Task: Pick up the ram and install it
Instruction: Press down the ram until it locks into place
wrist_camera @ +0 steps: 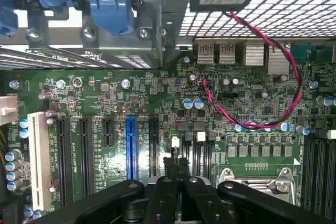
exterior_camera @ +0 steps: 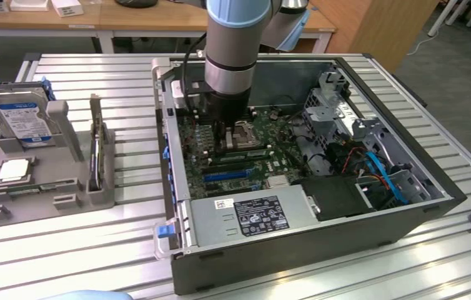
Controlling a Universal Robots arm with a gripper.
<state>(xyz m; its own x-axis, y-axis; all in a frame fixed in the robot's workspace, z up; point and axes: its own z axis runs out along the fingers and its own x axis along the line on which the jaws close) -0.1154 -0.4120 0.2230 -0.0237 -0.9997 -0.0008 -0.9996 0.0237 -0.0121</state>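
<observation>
The ram (exterior_camera: 95,150), a thin green stick, stands on edge in a memory slot on the motherboard, inside the computer. My gripper (exterior_camera: 233,132) is right at it, low inside the open computer case (exterior_camera: 435,187), just over the motherboard (exterior_camera: 218,159) near the processor socket. In the wrist view the gripper (wrist_camera: 176,169) is shut, its dark fingers (wrist_camera: 170,174) pressed together with nothing between them, above the board between the expansion slots and the metal socket frame (wrist_camera: 257,179).
The grey holder at the exterior view's left carries a silver hard drive (exterior_camera: 23,119) and a square CPU chip (exterior_camera: 15,170). Inside the case are a power supply (exterior_camera: 252,215), drive cages (exterior_camera: 344,119) and blue cables (exterior_camera: 385,178). A red-black wire (wrist_camera: 286,77) loops over the board; dark memory slots (wrist_camera: 315,166) lie beside the socket.
</observation>
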